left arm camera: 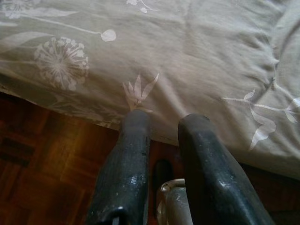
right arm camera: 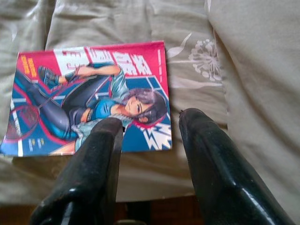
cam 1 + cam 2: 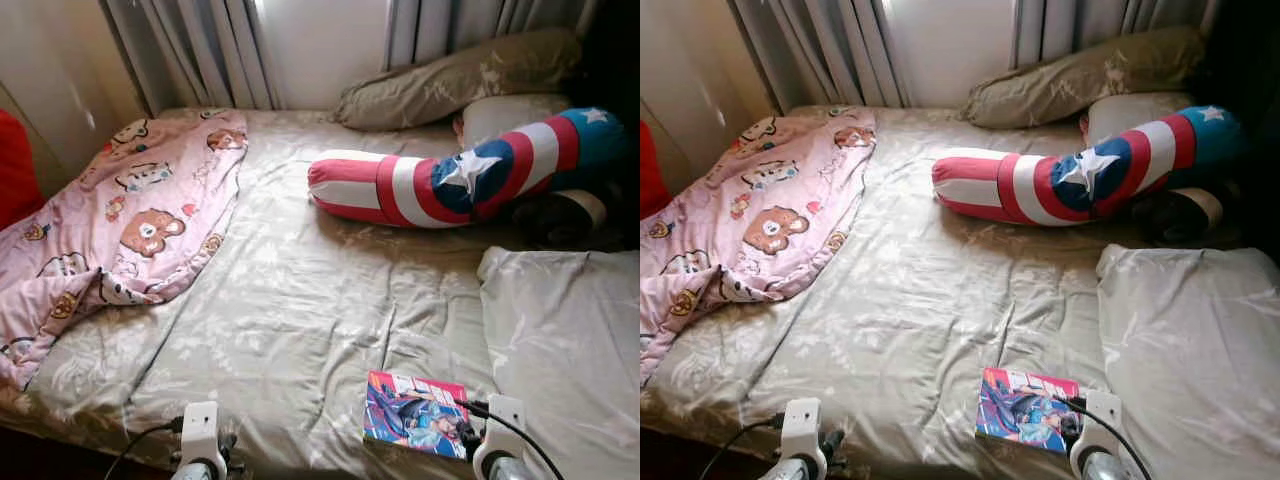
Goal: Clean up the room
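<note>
A comic book with a red and blue cover lies flat on the beige flowered bed sheet, near the bed's front edge. My right gripper hovers open well above the book's near right corner, empty. The fingers are above that corner without touching it. My left gripper is open and empty at the bed's front edge, further left, over the sheet's overhang. A pink bear-print blanket lies crumpled on the bed's left side. A red, white and blue star bolster lies across the far right.
Beige pillows rest against the curtains at the head. A beige cushion covers the bed's right front. A dark rolled item sits beside the bolster. A red object stands at far left. Wooden floor lies below the bed edge.
</note>
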Controlling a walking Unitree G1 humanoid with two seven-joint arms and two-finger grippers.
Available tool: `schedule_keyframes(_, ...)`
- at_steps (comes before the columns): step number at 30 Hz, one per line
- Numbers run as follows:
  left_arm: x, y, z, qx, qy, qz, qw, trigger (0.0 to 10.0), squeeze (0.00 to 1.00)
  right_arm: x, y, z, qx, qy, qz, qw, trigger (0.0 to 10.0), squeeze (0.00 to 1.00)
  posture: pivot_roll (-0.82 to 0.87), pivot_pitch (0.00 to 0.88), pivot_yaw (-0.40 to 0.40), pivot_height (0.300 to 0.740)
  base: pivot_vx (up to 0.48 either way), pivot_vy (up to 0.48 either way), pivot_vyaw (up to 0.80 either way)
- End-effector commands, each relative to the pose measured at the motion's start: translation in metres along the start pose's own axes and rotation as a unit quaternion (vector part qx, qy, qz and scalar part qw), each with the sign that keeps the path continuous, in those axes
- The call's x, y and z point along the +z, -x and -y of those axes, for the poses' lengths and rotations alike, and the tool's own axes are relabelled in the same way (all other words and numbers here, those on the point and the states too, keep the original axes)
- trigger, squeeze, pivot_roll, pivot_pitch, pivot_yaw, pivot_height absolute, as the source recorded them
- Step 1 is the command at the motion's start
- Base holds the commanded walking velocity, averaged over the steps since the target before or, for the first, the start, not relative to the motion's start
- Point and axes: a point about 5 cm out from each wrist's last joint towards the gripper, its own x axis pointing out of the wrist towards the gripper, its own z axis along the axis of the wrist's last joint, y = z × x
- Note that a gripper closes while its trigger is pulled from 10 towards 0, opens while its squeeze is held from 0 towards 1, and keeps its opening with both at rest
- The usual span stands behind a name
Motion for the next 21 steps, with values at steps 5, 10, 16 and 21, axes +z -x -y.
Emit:
schedule_keyframes(5, -0.008, 0.003, -0.009, 0.015, 0.006, -0.016, 1.0, 10.0, 0.0, -0.014, 0.003, 0.0, 0.007, 0.02, -0.028, 0.999, 10.0, 0.0, -0.07, 0.0, 0.035, 0.74, 0.0, 0.0, 0.0)
schedule_keyframes(10, -0.012, 0.004, -0.013, 0.021, 0.008, -0.027, 0.999, 10.0, 0.0, -0.015, 0.005, 0.007, 0.008, 0.024, -0.017, 1.0, 10.0, 0.0, -0.07, 0.0, 0.046, 0.74, 0.0, 0.273, 0.64)
schedule_keyframes(16, -0.016, 0.005, -0.016, 0.021, 0.003, -0.035, 0.999, 10.0, 0.0, -0.023, 0.006, 0.007, 0.003, 0.016, -0.028, 0.999, 10.0, 0.0, -0.08, 0.0, 0.063, 0.74, 0.0, 0.48, 0.8)
schedule_keyframes(21, -0.017, 0.006, -0.017, 0.02, 0.0, -0.038, 0.999, 10.0, 0.0, -0.029, 0.008, 0.008, -0.001, -0.002, -0.035, 0.999, 10.0, 0.0, -0.08, 0.0, 0.071, 0.74, 0.0, 0.48, 0.13)
